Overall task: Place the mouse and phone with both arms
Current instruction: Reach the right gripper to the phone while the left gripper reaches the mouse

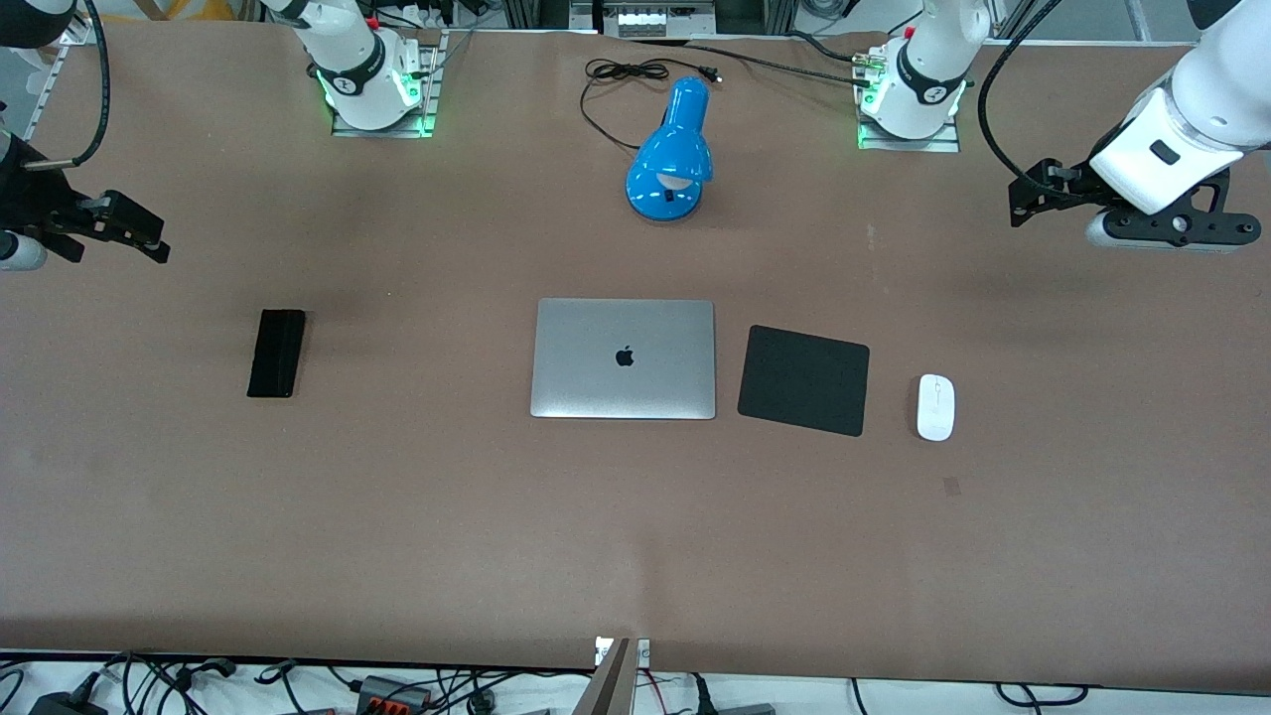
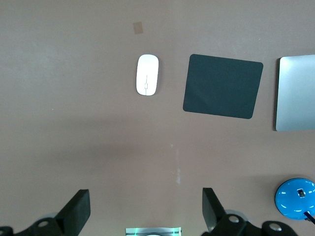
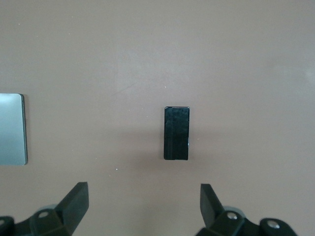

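I see the left pincer [image 2: 146, 216] hanging wide open and empty above the bare brown surface [image 1: 397, 516]. The mouse [image 1: 935, 407] lies well apart from it, just beside the mouse pad [image 1: 803, 379]. My right pincer [image 3: 144, 206], likewise open, hangs with the phone [image 1: 276, 353] lying flat, well apart.

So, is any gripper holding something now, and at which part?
Nothing is held. The left gripper and the right gripper are both open in the air; the mouse and the phone lie on the table.
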You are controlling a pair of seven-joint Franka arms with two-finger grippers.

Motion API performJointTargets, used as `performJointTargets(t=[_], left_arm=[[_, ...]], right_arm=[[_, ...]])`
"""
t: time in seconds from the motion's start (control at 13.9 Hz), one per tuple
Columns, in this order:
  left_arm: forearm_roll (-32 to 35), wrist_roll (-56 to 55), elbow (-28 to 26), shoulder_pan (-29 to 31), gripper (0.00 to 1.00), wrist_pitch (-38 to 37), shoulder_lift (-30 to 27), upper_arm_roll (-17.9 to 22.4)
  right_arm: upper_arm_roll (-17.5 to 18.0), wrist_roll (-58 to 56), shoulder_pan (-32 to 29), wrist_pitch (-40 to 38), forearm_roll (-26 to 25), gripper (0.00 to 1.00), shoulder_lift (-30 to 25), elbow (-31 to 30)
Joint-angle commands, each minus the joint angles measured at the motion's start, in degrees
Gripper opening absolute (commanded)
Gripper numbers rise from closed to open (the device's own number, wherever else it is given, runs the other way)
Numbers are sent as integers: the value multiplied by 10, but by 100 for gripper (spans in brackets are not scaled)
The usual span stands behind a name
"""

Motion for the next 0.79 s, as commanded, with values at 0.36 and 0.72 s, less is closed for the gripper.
performJointTargets(t=[0.36, 0.72], left_arm=[[-8, 10, 12, 3, 100, -12, 6, 1], [-6, 16, 21, 2, 100, -11, 27, 1]], right_arm=[[-1, 2, 1, 20, -2, 100, 87, -4], [-6, 3, -12, 77, -3, 100, 178, -8]])
